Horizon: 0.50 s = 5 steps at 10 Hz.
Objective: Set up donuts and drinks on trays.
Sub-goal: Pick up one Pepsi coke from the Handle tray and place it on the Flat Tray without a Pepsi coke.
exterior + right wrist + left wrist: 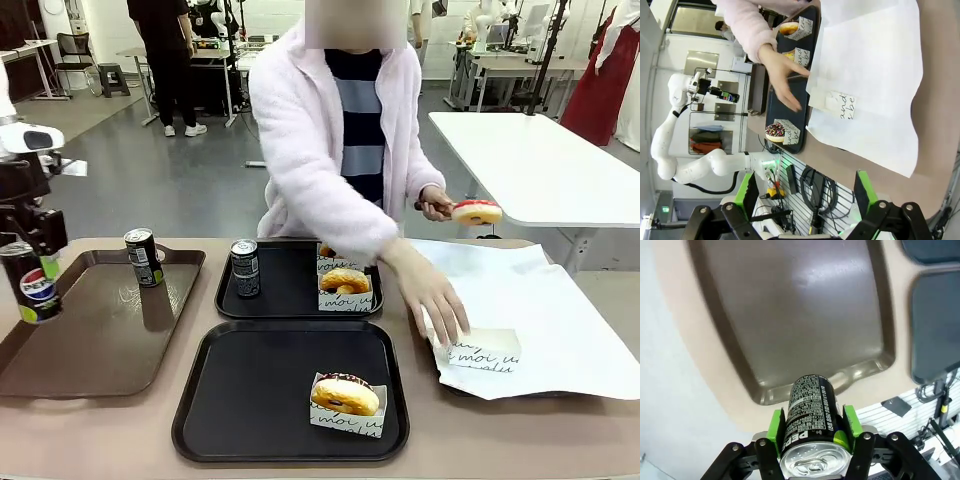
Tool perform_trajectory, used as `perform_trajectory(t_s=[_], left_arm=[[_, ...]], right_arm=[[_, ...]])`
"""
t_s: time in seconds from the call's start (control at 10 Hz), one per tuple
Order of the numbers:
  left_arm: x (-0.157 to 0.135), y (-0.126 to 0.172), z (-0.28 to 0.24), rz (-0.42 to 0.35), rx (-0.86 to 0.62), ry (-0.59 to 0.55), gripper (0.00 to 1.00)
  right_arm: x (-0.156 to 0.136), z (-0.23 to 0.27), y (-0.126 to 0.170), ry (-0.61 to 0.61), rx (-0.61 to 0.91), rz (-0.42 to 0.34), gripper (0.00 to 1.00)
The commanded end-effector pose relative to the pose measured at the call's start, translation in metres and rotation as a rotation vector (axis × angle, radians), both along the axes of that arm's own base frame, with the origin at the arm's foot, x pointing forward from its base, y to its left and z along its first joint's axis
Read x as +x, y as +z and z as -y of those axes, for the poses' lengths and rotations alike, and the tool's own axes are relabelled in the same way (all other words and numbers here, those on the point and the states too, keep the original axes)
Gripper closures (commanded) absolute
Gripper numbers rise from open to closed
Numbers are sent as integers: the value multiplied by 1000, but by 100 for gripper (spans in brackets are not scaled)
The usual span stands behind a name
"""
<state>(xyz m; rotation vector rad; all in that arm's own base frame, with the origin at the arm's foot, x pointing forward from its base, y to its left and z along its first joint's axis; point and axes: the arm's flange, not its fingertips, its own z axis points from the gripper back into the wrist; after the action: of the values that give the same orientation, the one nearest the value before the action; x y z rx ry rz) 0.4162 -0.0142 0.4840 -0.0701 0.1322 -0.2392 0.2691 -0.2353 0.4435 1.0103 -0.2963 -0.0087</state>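
The Pepsi can (812, 420) is gripped by the left fingers (775, 429) over the brown tray (90, 340) edge; the right fingers (747, 192) are spread wide. A grey can (245, 268) and two donuts (345, 280) are held in the far black tray (290, 300), one donut (345, 396) in the near black tray (250, 400).

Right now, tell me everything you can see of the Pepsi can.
The Pepsi can is a slim black metal can with a silver top, pull tab, red-white-blue logo and fine white print. It stands roughly upright, clamped between the green pads of the left claw, at the left edge of the brown tray. Its base does not touch the tray.
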Motion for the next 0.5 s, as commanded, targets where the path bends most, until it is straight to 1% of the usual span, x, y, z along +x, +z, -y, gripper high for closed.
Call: perform_trajectory(t_s=[0.0, 0.1, 0.2, 0.4], left_arm=[[-29, 2, 55, 20, -19, -127, 42], [-43, 0, 74, 5, -24, -140, 42], [-50, -1, 93, -32, -20, -187, 42], [-77, -20, 128, -59, -12, -271, 42]], right_arm=[[0, 1, 1, 2, 13, 15, 0], [0, 1, 1, 2, 13, 15, 0], [0, 1, 1, 2, 13, 15, 0], [0, 1, 1, 2, 13, 15, 0]])
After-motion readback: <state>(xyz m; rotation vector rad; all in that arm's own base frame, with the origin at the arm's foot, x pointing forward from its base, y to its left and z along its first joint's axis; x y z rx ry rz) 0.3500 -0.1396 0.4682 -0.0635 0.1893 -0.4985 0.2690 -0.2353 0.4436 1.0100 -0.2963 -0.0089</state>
